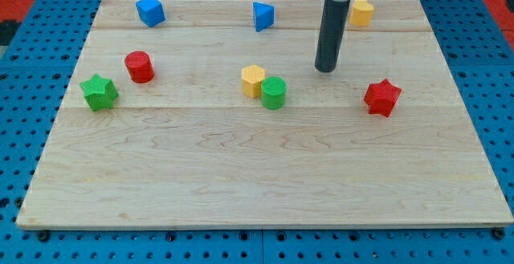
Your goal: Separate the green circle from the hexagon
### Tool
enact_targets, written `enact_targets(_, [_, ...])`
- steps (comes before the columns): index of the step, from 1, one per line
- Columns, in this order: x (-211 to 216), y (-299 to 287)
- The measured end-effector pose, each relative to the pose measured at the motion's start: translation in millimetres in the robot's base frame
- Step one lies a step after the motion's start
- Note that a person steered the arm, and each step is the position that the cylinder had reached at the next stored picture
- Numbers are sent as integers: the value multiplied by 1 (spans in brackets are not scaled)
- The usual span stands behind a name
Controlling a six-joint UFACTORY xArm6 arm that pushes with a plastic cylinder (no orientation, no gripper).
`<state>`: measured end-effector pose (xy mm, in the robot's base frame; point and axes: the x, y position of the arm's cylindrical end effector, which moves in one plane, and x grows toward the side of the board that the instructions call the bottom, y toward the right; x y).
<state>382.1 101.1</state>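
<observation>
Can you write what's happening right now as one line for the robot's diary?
phase: approach | my tip: up-right of green circle block, not touching | yellow hexagon block: touching green circle's left | separated: not yet

The green circle (pixel 273 92) is seen near the middle of the wooden board, standing upright as a short ribbed cylinder with its round face turned up. The yellow hexagon (pixel 253 80) is set directly at its upper left in the view, a squat six-sided block resting flat, its top face level. The two are pressed side by side, touching or all but touching, no gap being made out between them. The hexagon is placed slightly nearer the view's top, the green circle slightly nearer the view's bottom and right.
</observation>
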Motion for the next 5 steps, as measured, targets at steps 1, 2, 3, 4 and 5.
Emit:
enact_targets(1, [25,0])
enact_targets(2, [36,0])
enact_targets(3, [1,-3])
enact_targets(4, [32,-56])
enact_targets(5, [87,-97])
